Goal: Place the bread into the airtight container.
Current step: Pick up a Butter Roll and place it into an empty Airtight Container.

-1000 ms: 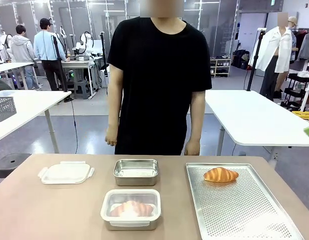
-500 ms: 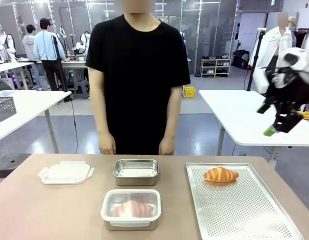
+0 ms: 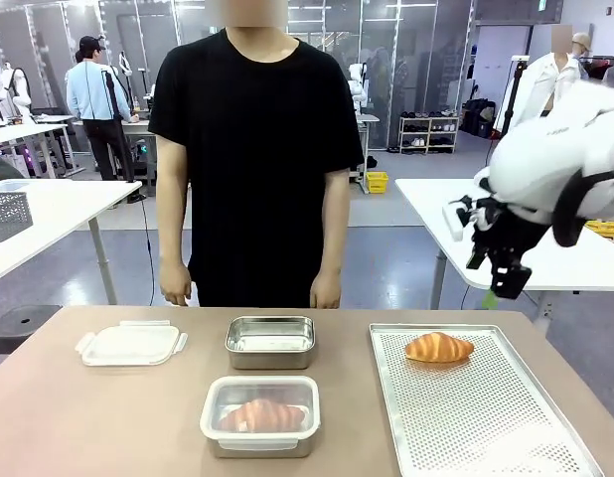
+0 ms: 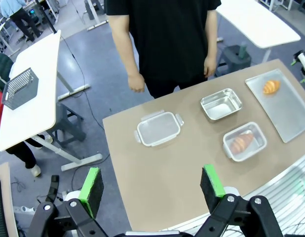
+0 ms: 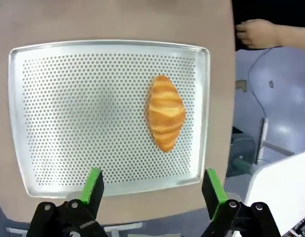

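- The right arm's white links fill the upper right of the front view, bent so that the wrist points down and slightly toward the table's middle.
- The right gripper [image 3: 504, 283] hangs in the air above the far right corner of the tray [image 3: 486, 437], well clear of it and touching nothing.
- In the right wrist view that gripper [image 5: 152, 186] has its green-padded fingers [image 5: 93, 185] spread wide with nothing between them, looking straight down on the perforated tray [image 5: 68, 98].
- The croissant [image 5: 166, 112] lies bare on the tray close to one short edge, ahead of the spread fingers and apart from them; in the front view it sits at the tray's far end [image 3: 439, 347].
- The left gripper [image 4: 151, 183] is held high above the robot's side of the table, looking down over the whole tabletop, fingers wide apart and empty.
- The open steel container [image 3: 270, 341] stands mid-table at the far side, with a loose lid [image 3: 130, 343] lying flat to its left.
- A lidded container [image 3: 259, 414] just in front of the open one holds another croissant under its clear top.
- The person stands at the far edge, both arms hanging straight, one hand [image 3: 175, 288] and the other hand [image 3: 325, 291] loose just behind the table.
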